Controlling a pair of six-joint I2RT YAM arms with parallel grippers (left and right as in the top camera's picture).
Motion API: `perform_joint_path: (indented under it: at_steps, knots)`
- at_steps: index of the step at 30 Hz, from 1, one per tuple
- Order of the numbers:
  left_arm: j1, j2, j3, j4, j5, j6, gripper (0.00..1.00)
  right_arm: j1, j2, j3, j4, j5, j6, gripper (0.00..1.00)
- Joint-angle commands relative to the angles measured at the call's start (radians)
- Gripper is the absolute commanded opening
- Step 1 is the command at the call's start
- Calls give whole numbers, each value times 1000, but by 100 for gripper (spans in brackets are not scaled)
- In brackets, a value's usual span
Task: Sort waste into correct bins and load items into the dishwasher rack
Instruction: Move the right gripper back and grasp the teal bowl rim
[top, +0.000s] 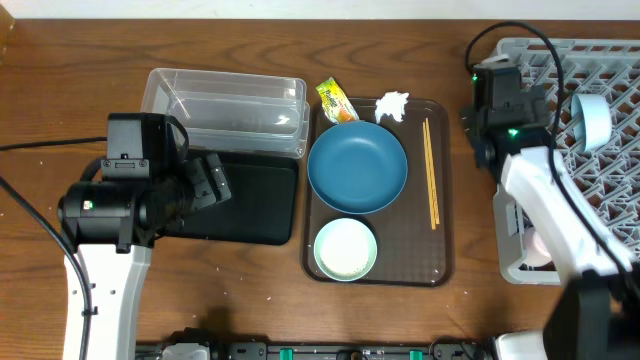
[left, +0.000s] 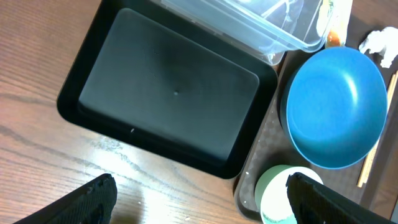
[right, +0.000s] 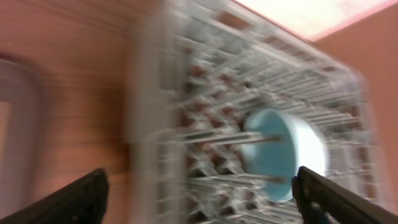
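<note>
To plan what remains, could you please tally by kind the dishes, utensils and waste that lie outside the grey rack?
Plates: 1, the blue plate
Bowls: 1, the pale green-white bowl
Chopsticks: 1 set
Waste pieces: 2, the snack wrapper and the white tissue
Total: 5

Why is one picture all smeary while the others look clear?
Right wrist view: motion blur smears the dishwasher rack and the light blue bowl. Left wrist view: sharp, with pale glare on the table. Overhead view: sharp and evenly lit.
</note>
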Motion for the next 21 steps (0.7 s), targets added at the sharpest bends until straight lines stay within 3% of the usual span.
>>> perform_joint_path:
  at_steps: [1, 6, 12, 16, 18, 19, 21]
  knots:
    - [5, -1, 0, 1, -13, -6, 90, 74, -63, 9, -86, -296, 237, 86]
    - [5, -1, 0, 1, -13, -6, 89, 154, -47, 5, -241, -494, 452, 81]
    - [5, -1, 0, 1, -13, -5, 89, 202, 49, 4, -308, -502, 702, 76]
    - [5, -1, 0, 1, -13, -5, 89, 202, 130, 4, -298, -532, 771, 71]
    - [5, -1, 0, 1, -13, -5, 90, 202, 171, 4, -290, -563, 771, 63]
    - [5, -1, 0, 1, -13, -5, 90, 204, 191, 4, -288, -565, 784, 51]
    - [5, -1, 0, 1, -13, -5, 90, 204, 237, 4, -286, -565, 827, 43]
